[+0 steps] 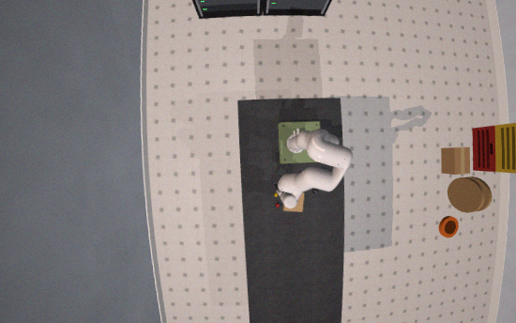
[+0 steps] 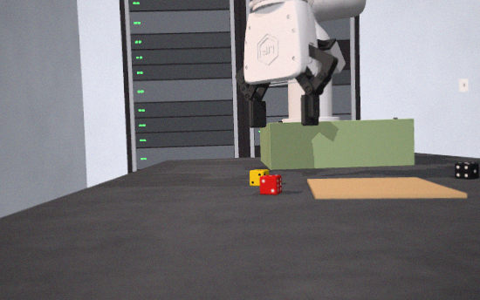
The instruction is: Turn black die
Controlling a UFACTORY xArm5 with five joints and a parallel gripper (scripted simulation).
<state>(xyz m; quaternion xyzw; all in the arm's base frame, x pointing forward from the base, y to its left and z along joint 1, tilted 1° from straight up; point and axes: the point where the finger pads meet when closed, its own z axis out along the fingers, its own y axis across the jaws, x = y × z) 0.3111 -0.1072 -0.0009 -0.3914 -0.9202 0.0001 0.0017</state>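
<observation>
The black die (image 2: 466, 170) lies on the dark table at the far right, behind and beside the right far corner of the tan mat (image 2: 384, 187), not on it. Its top face cannot be read. The red die (image 2: 270, 184) and the yellow die (image 2: 258, 177) lie close together on the table left of the mat. My gripper (image 2: 284, 118) is open and empty, fingers pointing down, well above the table over the two dice and the mat's left edge. In the top view the wrist (image 1: 289, 201) hides the fingers and part of the mat (image 1: 296, 207); the red die (image 1: 278, 205) and the yellow die (image 1: 276, 194) show beside it.
The arm stands on a green base block (image 2: 338, 144) behind the mat. Server racks (image 2: 183, 83) stand behind the table. On the floor far to the right are a cardboard box (image 1: 455, 161), a round tan object (image 1: 469, 193), an orange bowl (image 1: 448, 226) and coloured crates (image 1: 493, 148).
</observation>
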